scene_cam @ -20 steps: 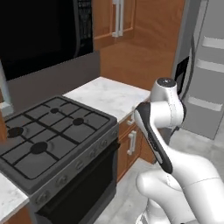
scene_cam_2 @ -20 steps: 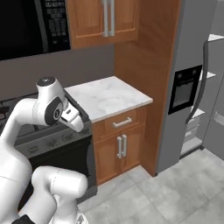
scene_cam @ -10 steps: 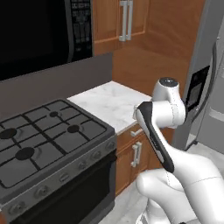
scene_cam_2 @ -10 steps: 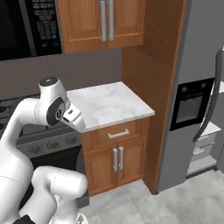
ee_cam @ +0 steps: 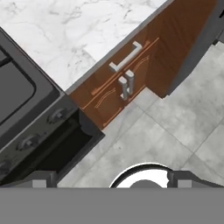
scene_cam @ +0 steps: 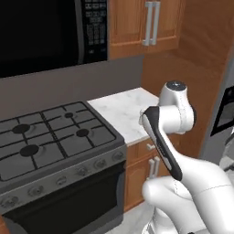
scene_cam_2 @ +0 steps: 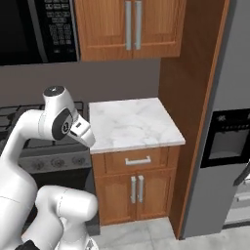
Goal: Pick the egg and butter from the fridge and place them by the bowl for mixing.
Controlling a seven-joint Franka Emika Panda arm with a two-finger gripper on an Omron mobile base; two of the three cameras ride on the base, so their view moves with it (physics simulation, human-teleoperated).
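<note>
The robot's two-finger gripper (ee_cam: pixel 111 179) hangs above the pale grey tiled floor (ee_cam: pixel 148 140), its jaws spread wide apart with nothing between them (the two dark tips sit far out to either side in the hand view). Beyond lies open floor up to the brown wooden base cabinet (scene_cam_2: pixel 134 183) with its silver handles, flush beside the black gas stove (scene_cam: pixel 50 137). The white marble countertop (scene_cam_2: pixel 129 122) on top is bare, its front edge overhanging the drawer. Against its right edge rises a tall brown wooden panel (scene_cam_2: pixel 188 97), and beside it stands the tall grey fridge (scene_cam_2: pixel 229 73) with its black dispenser panel (scene_cam_2: pixel 224 144).
</note>
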